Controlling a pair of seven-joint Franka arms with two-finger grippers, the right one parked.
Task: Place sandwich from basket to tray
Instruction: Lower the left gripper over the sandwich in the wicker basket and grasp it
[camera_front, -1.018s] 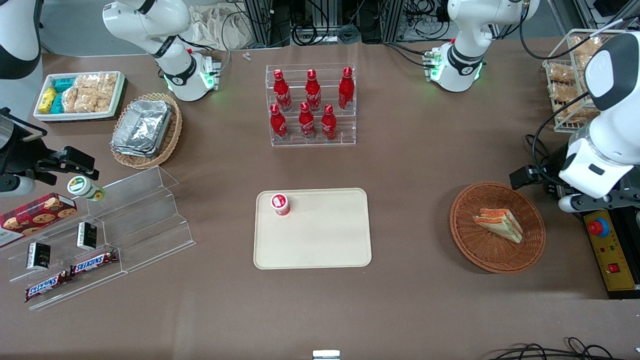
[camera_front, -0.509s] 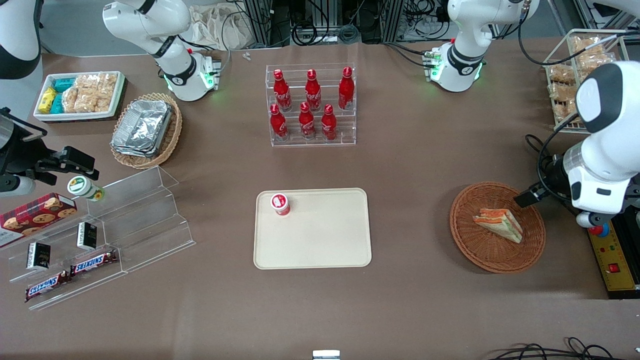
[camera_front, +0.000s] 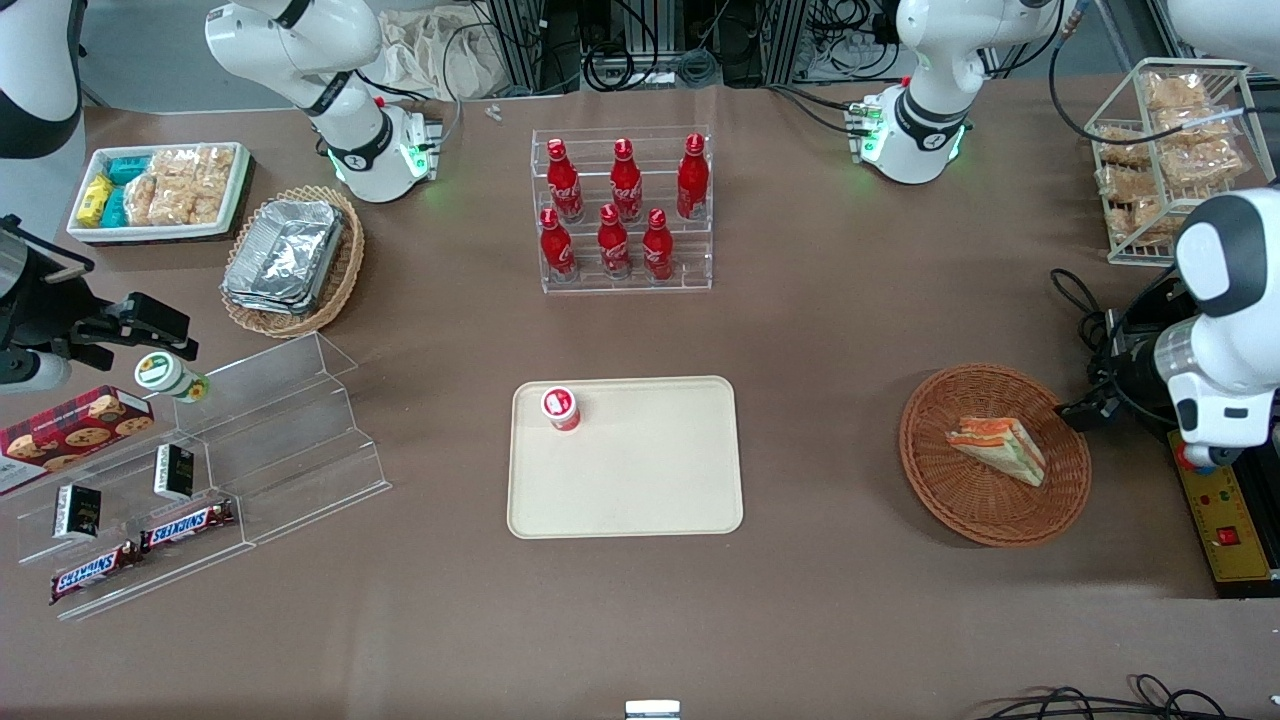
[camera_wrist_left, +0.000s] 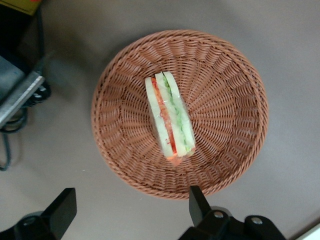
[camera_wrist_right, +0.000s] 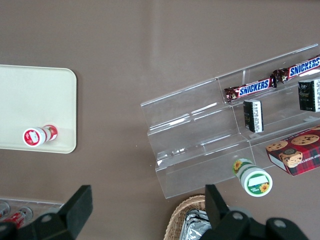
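The wrist view is showing the gripper (camera_wrist_left: 131, 210) hanging over the basket (camera_wrist_left: 227, 160) with fingers spread apart, the sandwich (camera_wrist_left: 169, 118) lying untouched inside. The front view is showing those fingers and also the tray (camera_front: 640, 490) toward the parked arm's end.

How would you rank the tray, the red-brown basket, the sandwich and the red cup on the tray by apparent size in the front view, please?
1. tray
2. basket
3. sandwich
4. red cup

All rest on the table, so the order is clear. The gripper, its jaws open, hovers above the basket.
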